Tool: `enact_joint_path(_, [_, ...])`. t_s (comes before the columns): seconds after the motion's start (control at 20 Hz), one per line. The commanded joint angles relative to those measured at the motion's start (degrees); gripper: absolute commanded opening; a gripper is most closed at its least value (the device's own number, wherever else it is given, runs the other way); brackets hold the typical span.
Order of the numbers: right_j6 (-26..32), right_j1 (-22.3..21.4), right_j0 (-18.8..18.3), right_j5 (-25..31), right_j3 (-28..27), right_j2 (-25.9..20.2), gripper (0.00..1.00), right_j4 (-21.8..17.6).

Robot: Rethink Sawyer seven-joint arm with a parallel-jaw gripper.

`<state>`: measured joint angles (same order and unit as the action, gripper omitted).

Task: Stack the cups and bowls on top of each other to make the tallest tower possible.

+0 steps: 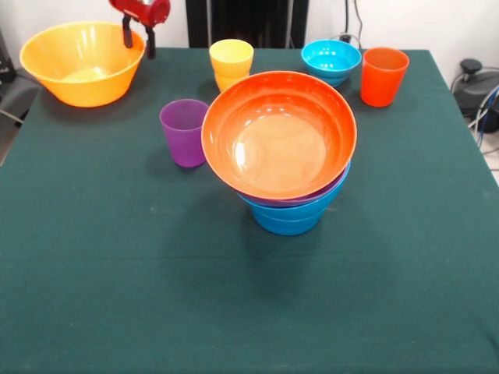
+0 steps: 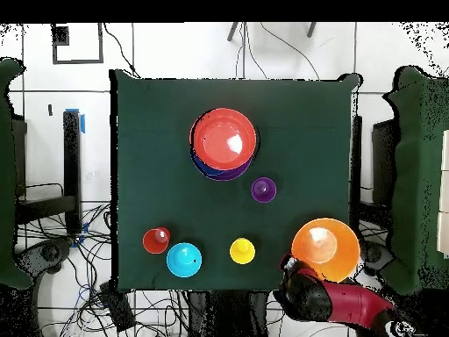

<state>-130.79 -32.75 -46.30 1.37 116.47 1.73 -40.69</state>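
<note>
Tower mid-table, gripper off at the yellow bowl.
Tower (image 1: 290,167): orange bowl (image 1: 278,134) tilted atop purple and blue bowls. Purple cup (image 1: 183,131) just beside at 9 o'clock; yellow cup (image 1: 231,64) at 11, cyan bowl (image 1: 331,61) and orange cup (image 1: 383,75) toward 1. Gripper (image 1: 137,37), fingers fully spread, empty, at the large yellow bowl's (image 1: 82,64) rim.

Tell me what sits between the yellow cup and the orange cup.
The small cyan bowl sits between the yellow cup and the orange cup; both views show that.
</note>
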Motion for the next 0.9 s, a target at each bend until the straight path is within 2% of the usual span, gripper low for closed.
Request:
enact_joint_path(0.05, [2.34, 0.75, -0.64, 2.4, -2.46, -4.24, 1.0, -3.48])
enact_joint_path(0.45, [4.39, -0.45, -1.12, 4.6, -5.58, -5.51, 1.0, -3.56])
enact_joint_path(0.5, [4.2, -0.33, -0.77, 4.34, -5.93, -5.22, 0.0, -3.64])
enact_joint_path(0.75, [2.34, -0.04, 1.68, 0.3, -7.08, -3.1, 0.0, -4.85])
enact_joint_path(0.9, [1.69, -0.28, 2.23, -0.2, -6.7, -2.79, 0.0, -4.66])
